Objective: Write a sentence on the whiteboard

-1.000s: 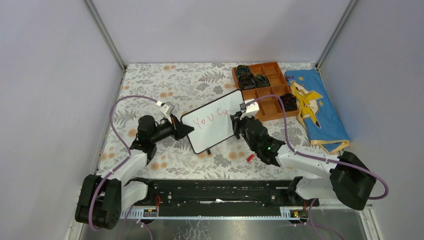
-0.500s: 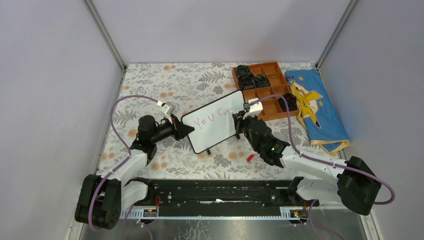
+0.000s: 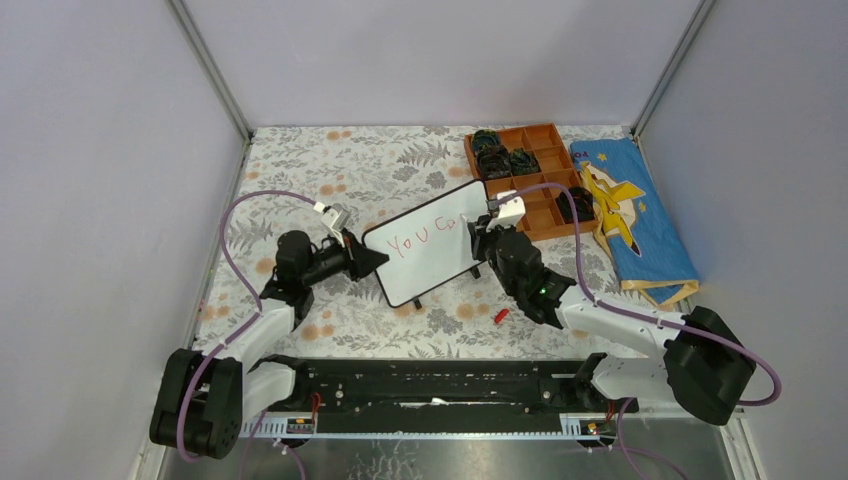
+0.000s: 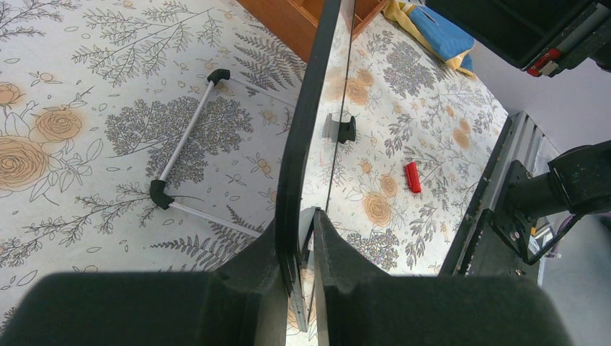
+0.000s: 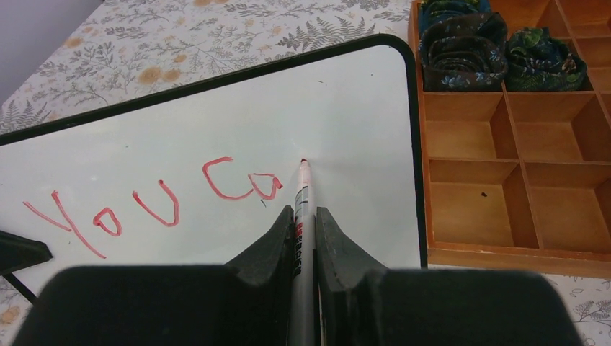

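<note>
We show the left tool [image 4: 308, 216], arm stretched low, clamped on the edge of the tilted whiteboard [image 3: 430, 268] on the tabletop [image 3: 350, 170]; the right tool [image 5: 302, 216], angled forward, grips a red marker [image 5: 301, 194], tip beside the sentence [image 5: 158, 202] "You Ca".

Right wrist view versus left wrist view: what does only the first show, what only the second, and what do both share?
Only the right wrist: the red letters "You Ca", and the marker in the right gripper with its tip at the whiteboard's face. Only the left wrist: a black-tipped metal rod, a small red piece. Both: the whiteboard, the left gripper clamping its edge, the wooden tray, the floral tablecloth.
</note>
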Motion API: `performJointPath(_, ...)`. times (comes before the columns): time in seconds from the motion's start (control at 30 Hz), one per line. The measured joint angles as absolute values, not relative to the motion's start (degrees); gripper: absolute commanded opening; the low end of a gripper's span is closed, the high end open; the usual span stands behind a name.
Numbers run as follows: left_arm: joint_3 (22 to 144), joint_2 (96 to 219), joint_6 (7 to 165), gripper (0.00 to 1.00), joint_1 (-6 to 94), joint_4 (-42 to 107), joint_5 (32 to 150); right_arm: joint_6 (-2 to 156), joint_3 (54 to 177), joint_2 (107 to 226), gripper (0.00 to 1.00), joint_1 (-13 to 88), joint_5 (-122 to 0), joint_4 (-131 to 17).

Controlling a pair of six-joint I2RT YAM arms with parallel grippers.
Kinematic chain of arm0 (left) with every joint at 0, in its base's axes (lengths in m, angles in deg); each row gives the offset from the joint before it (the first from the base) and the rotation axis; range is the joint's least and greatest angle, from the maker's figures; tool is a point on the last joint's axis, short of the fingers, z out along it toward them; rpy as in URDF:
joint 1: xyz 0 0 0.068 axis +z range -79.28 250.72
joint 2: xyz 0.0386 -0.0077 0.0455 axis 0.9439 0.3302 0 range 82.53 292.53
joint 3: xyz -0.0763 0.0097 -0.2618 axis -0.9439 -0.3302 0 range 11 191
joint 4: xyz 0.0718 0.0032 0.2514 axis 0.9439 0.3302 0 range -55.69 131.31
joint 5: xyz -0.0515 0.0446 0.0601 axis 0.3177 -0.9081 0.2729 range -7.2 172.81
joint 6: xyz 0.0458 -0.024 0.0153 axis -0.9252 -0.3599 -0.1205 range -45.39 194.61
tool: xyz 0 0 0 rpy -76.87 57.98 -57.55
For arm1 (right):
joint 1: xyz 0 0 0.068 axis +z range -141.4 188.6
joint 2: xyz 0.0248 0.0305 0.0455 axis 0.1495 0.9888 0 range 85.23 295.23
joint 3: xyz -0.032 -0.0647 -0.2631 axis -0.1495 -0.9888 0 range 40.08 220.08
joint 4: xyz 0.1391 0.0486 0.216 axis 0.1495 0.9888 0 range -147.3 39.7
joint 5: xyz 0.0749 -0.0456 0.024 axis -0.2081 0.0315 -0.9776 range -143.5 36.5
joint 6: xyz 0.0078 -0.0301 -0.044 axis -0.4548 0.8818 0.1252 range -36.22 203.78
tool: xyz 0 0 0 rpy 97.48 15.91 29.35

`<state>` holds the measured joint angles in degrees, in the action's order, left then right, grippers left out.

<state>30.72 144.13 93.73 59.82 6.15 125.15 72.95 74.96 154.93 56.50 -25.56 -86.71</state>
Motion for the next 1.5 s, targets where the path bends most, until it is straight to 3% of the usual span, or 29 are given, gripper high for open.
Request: performJointPath(1.5,31.0,144.1,93.3,0.13,59.1,6.8,124.6,72.0,76.5,155.8,0.00,56.0,-26.1,-86.1)
